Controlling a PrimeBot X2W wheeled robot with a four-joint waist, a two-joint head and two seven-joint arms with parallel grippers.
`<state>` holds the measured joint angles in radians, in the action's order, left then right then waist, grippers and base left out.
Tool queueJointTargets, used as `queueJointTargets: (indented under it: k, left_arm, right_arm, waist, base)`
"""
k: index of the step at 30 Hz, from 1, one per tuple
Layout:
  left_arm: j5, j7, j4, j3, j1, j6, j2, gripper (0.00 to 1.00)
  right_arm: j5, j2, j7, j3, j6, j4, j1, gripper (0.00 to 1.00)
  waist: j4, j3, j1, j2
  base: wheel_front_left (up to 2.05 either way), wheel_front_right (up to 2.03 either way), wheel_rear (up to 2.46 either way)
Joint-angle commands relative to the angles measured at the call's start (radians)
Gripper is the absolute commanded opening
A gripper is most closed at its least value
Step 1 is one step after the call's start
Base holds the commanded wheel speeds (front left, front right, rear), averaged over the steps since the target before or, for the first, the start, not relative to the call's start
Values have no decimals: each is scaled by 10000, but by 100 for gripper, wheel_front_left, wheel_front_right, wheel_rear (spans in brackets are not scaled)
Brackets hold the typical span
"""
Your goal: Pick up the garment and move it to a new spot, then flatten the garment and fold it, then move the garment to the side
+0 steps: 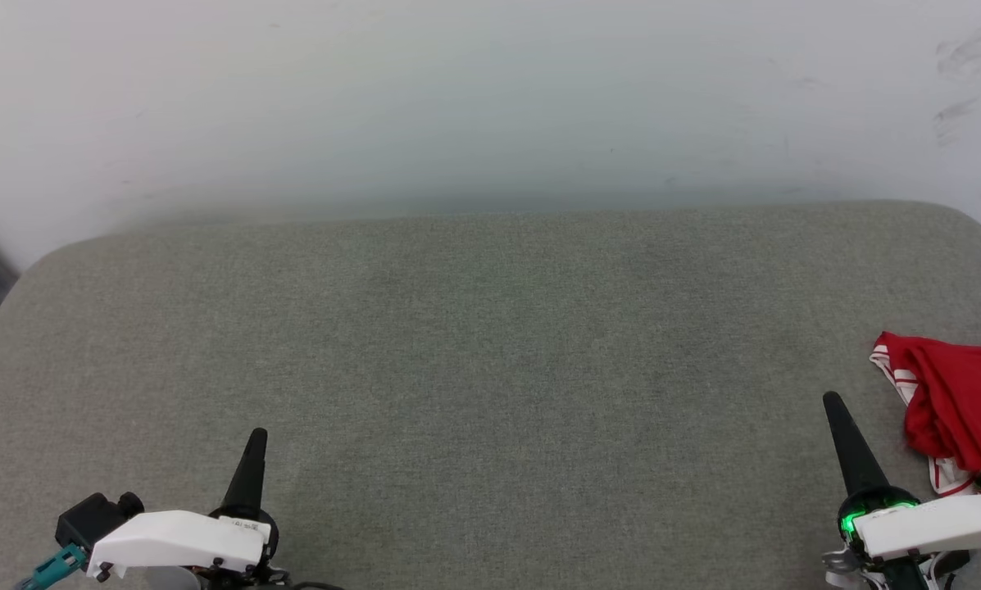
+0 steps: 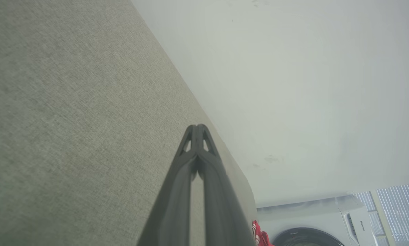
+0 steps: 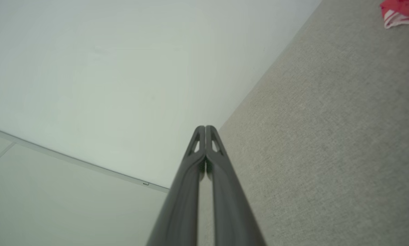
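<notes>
The garment [image 1: 961, 403], red with white striped trim, lies bunched at the right edge of the grey-green cushioned surface [image 1: 490, 369], partly cut off by the head view's border. A corner of the garment [image 3: 400, 12] shows at the top right of the right wrist view, and a red sliver of the garment [image 2: 260, 235] at the bottom of the left wrist view. My right gripper [image 1: 833, 401] is shut and empty, just left of the garment and apart from it. My left gripper [image 1: 258, 436] is shut and empty at the lower left. Both wrist views show the fingertips [image 2: 197, 128] [image 3: 204, 129] pressed together.
A pale wall [image 1: 490, 98] rises behind the surface's far edge. A white washing machine [image 2: 327, 225] with a dark round door stands beyond the surface's right end. The surface's rounded corners fall away at the far left and far right.
</notes>
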<state>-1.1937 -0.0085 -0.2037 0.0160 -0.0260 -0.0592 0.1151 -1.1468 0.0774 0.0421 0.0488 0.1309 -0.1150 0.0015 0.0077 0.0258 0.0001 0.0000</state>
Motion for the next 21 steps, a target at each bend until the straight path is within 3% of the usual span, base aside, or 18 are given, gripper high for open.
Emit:
queueJointTargets:
  k: [1,21]
  left_arm:
    - [-161,57,40,85,-244,-69,-11,0]
    - [-1793,543,-148,468,-516,-340,-274,0]
  right_arm:
    - [-213,68,22,18,-1,20,-253,0]
    - [-2148,49,179,124,-2,-515,-617,0]
  waist:
    - [-1,-3,-1,0]
    - [-27,-102,-1,0]
  base:
    - [0,0,0]
    - [0,0,0]
